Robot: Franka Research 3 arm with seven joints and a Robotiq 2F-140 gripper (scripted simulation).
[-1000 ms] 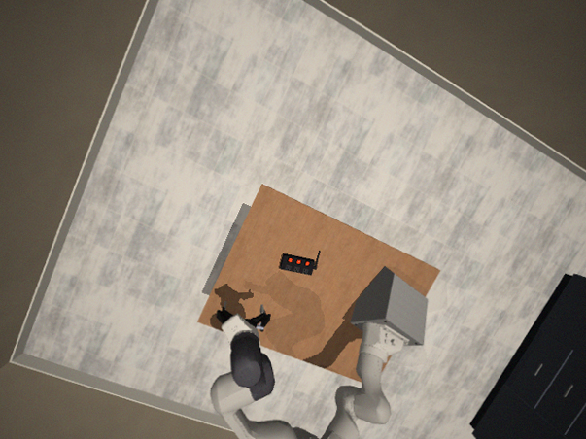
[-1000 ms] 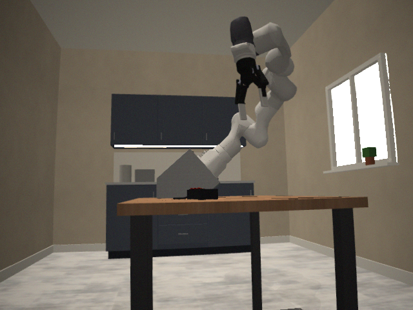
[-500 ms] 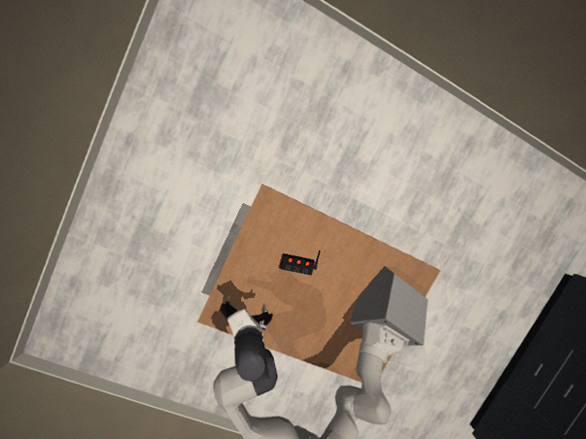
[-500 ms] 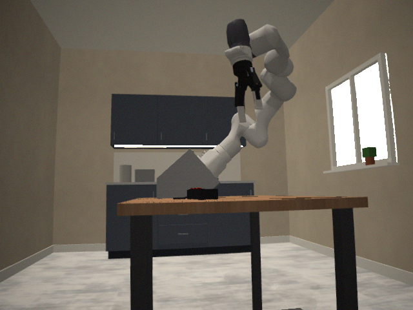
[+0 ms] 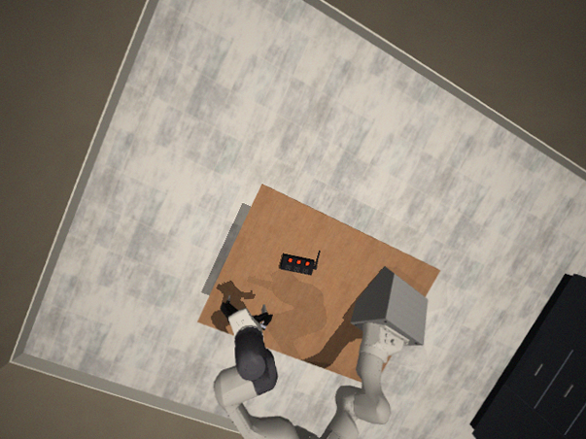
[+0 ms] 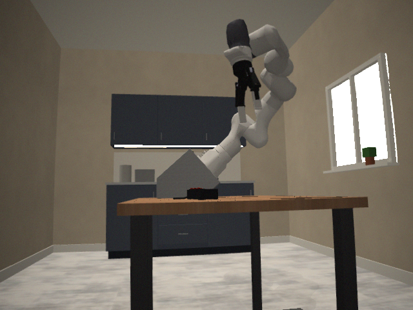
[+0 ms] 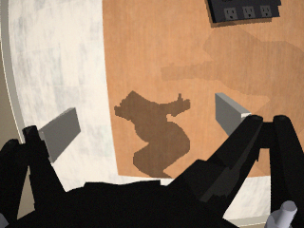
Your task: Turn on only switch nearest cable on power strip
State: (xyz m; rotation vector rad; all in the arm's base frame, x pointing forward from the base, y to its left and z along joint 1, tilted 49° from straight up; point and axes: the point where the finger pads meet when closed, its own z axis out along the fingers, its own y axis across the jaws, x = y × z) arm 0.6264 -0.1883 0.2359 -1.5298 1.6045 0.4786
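Observation:
A black power strip point(image 5: 297, 263) point(image 6: 202, 193) point(image 7: 243, 4) lies flat on the wooden table point(image 5: 345, 244) point(image 6: 283, 202) point(image 7: 152, 38), right way up. Its three switches glow red. Its short black cable point(image 5: 317, 259) leaves one end. My gripper point(image 5: 245, 312) point(image 6: 249, 113) point(image 7: 143, 113) is open and empty. It hangs high above the table, over the corner area well away from the strip. In the wrist view the strip is at the top right, far from my fingers.
The robot's grey base box point(image 5: 392, 306) point(image 6: 184, 180) sits at one table edge behind the strip. The table edge point(image 7: 110, 89) runs close below my gripper. Dark cabinets point(image 6: 166, 120) and a counter stand at the back wall.

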